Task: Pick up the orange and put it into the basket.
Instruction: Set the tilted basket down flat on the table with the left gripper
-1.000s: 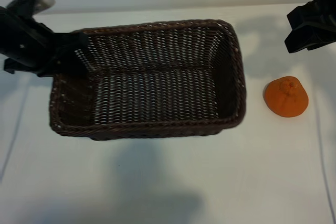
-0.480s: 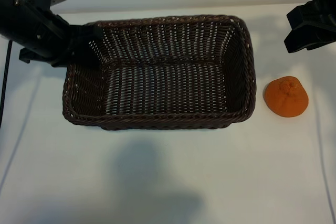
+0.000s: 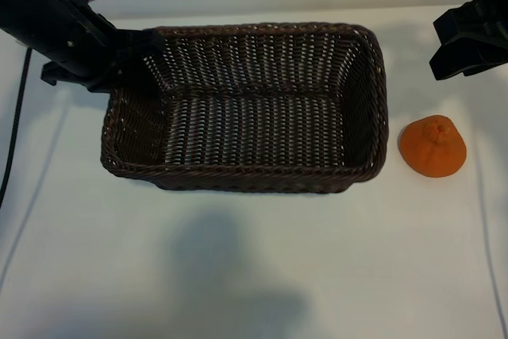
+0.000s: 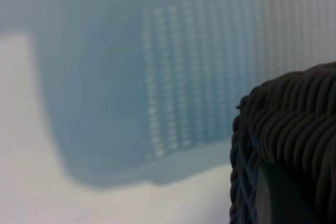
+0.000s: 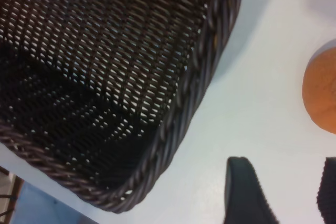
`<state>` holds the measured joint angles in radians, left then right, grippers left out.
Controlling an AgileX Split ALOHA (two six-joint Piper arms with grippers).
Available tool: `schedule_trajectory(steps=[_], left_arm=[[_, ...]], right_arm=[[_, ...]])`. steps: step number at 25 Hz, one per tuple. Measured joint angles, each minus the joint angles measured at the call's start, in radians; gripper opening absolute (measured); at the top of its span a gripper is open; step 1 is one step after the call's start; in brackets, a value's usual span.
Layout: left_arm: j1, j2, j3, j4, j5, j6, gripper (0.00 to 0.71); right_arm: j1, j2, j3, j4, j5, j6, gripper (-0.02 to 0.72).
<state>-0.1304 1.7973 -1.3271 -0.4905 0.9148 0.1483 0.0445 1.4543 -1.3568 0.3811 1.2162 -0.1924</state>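
While the left end effector (image 3: pixel 131 57) pinches the basket (image 3: pixel 246 179) by its far left corner, the basket hangs just above the middle of the bench (image 3: pixel 238 275). It looks stiff and light. To its right lies the orange (image 3: pixel 432 147) (round, bumpy, probably firm). Grab it around its wide middle. The right end effector (image 5: pixel 278 195) hangs half open above it, holding nothing.

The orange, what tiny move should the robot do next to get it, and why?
Probably the right gripper should dip toward the small bright-orange dimpled orange: its jaws are open and empty, and the fruit sits alone on the white table beside the dark-brown woven wicker basket, whose corner the left gripper holds.
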Motion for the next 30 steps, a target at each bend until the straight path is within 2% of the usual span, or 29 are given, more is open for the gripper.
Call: schedule_trajectory(steps=[30], left_arm=[[-0.011, 0.065, -0.005, 0.0, -0.006, 0.006, 0.153]], right_arm=[[0.0, 0.0, 0.0, 0.001, 0.0, 0.0, 0.362]])
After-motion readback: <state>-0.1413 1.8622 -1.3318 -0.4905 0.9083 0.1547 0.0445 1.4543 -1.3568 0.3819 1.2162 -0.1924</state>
